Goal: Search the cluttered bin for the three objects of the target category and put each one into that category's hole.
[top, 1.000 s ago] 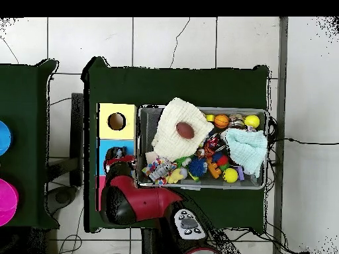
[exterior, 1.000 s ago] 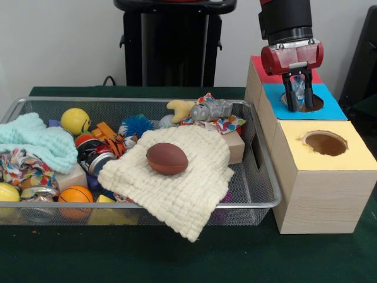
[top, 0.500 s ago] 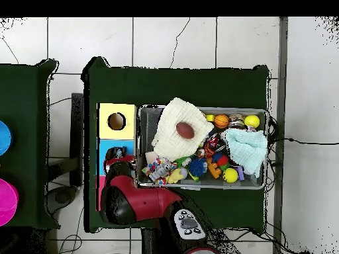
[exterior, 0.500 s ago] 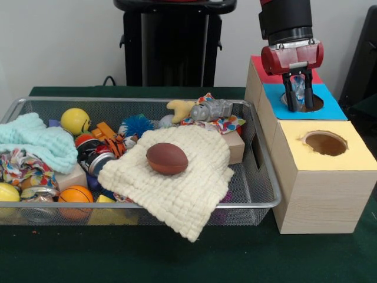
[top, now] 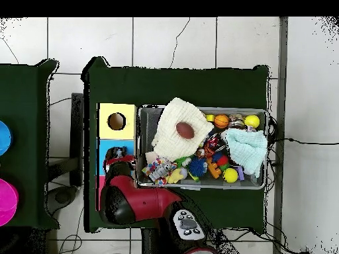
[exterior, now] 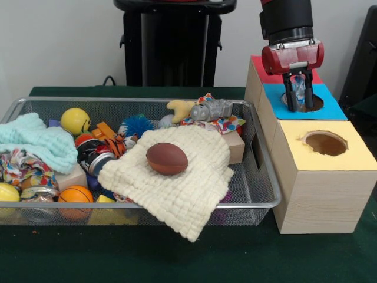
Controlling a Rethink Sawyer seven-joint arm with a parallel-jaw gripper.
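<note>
The wire-mesh bin [exterior: 259, 203] lies left of three boxes and holds many toys and cloths. My gripper [exterior: 298, 106] hangs tips-down over the hole of the blue-topped box [exterior: 333, 109], shut on a pale crumpled object [exterior: 299, 87] held between its fingers. The red-topped box [exterior: 257, 65] stands behind it; its hole is hidden by my gripper. In the overhead view my gripper [top: 118, 157] is over the blue top, left of the bin [top: 202, 108].
The yellow-topped box with its open hole [exterior: 325, 142] is nearest the camera. In the bin a brown football [exterior: 166, 158] lies on a cream knitted cloth [exterior: 182, 183]; a mint cloth [exterior: 35, 144], a yellow ball [exterior: 75, 120] and an orange ball [exterior: 76, 196] lie left.
</note>
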